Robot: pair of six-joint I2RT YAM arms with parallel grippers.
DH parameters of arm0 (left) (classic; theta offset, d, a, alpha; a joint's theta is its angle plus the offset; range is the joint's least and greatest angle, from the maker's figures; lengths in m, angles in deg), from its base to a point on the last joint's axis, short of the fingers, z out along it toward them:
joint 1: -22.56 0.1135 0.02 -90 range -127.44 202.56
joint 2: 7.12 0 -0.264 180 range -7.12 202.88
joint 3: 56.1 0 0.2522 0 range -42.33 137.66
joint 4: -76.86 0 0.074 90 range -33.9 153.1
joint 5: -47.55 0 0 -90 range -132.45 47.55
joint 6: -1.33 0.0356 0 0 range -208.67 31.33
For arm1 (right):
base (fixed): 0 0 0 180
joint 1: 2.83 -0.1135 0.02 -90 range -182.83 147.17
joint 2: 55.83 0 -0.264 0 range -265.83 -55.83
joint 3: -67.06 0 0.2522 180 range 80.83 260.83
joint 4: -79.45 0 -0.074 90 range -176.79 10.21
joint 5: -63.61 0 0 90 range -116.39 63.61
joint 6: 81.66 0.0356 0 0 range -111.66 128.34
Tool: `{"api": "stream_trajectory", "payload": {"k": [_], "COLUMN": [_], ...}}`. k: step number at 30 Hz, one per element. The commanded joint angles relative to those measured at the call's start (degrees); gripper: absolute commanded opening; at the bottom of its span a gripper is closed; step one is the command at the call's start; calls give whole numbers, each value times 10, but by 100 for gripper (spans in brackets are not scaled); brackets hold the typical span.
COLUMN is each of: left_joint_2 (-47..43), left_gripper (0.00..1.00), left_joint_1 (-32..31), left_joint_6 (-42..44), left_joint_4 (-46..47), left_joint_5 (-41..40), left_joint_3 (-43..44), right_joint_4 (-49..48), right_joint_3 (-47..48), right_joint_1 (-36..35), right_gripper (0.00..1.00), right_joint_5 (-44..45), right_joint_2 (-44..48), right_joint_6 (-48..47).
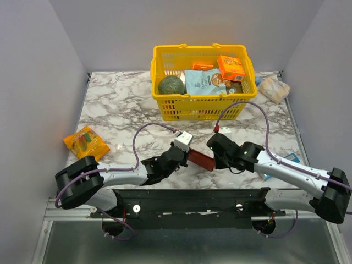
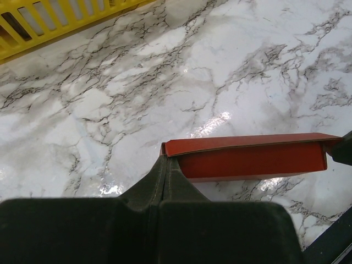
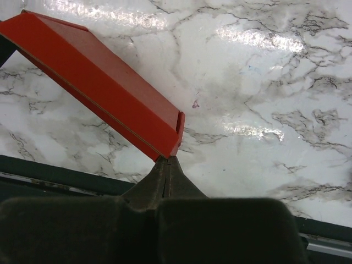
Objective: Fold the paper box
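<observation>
A paper box (image 2: 247, 159) of plain bright red thin cardboard sits low over a white, grey-veined marble-patterned table (image 1: 121, 104), near its front edge and midway between the two robot arms. It is lifted clear of the surface. It already has the shape of a long, shallow rectangular box. A side wall stands up along its length, a top panel is folded over with a slight overhang, and the end seen from the right wrist looks tucked in. The left gripper (image 2: 165, 160) pinches one end, jaws closed tight on the thin card. The right gripper (image 3: 169, 160) pinches the opposite end the same way. Most of the folding looks done. What seems left is pressing the top panel flat and securing the ends, though the far side is hidden. Further back stands a yellow plastic basket (image 1: 165, 113) with slotted walls, holding groceries. An orange snack packet (image 1: 86, 142) lies well apart at the left.
</observation>
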Motion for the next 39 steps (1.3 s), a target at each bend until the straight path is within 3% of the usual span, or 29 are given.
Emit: {"api": "stream_trajectory", "payload": {"k": [1, 12, 39], "left_joint_2": [37, 37, 34], "left_gripper": [0, 0, 0], "left_joint_1": [-17, -25, -25], "left_joint_6": [-12, -11, -12], "left_joint_4": [-126, -128, -122], "left_joint_5": [29, 36, 37], "left_joint_3": [-30, -30, -42], "right_joint_4": [-51, -102, -163], "right_joint_3": [13, -20, -81], "right_joint_1": [12, 63, 125], "right_gripper": [1, 1, 1], "right_joint_5": [-22, -72, -95], "right_joint_2": [-2, 28, 101], "right_joint_6": [43, 72, 123]}}
